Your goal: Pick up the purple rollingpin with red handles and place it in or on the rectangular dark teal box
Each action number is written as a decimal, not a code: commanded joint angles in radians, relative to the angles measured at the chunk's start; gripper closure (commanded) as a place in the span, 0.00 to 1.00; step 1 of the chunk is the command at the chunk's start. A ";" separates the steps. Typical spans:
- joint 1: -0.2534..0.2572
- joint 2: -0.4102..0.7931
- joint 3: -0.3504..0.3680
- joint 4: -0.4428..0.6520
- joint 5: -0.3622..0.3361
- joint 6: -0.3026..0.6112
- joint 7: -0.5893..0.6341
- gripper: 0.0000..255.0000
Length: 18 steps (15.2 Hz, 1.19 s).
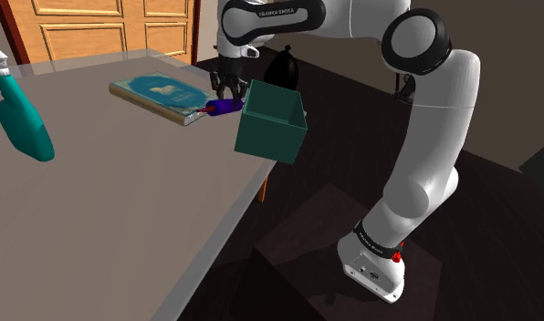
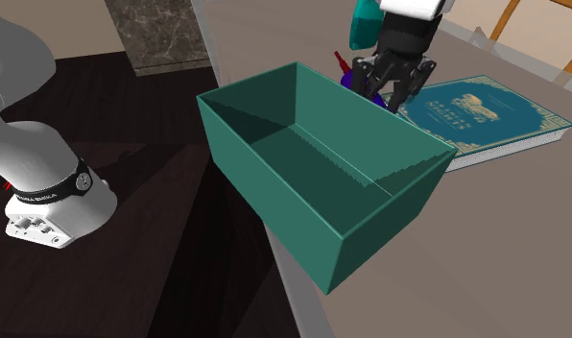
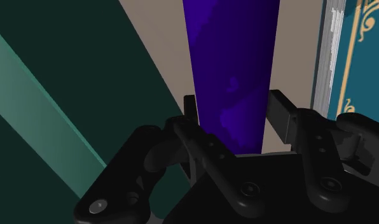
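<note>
The purple rolling pin [image 1: 222, 108] with a red handle [image 1: 204, 111] lies between the dark teal box [image 1: 272, 126] and a teal book [image 1: 161, 94]. My gripper [image 1: 226, 93] comes down on it from above. In the wrist view the two black fingers [image 3: 191, 121] press against both sides of the purple barrel [image 3: 231, 76], so the gripper is shut on it. In the second exterior view the gripper [image 2: 390, 88] stands just behind the open-topped box [image 2: 322, 182], with bits of purple pin [image 2: 348, 79] and the red handle [image 2: 340, 63] showing past the box rim.
The box sits at the table's edge, partly overhanging it. The teal book [image 2: 486, 115] lies right beside the pin. A teal spray bottle [image 1: 24, 123] stands at the shoulder view's left. A black rounded object [image 1: 281, 68] is behind the box. Wooden doors rise beyond the table.
</note>
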 commanded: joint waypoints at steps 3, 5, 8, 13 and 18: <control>0.000 -0.014 0.003 0.037 0.008 -0.051 -0.006 1.00; 0.001 -0.019 0.004 0.057 0.010 -0.075 -0.008 1.00; 0.003 -0.024 0.006 0.091 0.013 -0.113 -0.012 1.00; 0.008 -0.028 0.009 0.153 0.016 -0.178 -0.017 1.00; 0.015 -0.025 0.010 0.225 0.016 -0.247 -0.021 1.00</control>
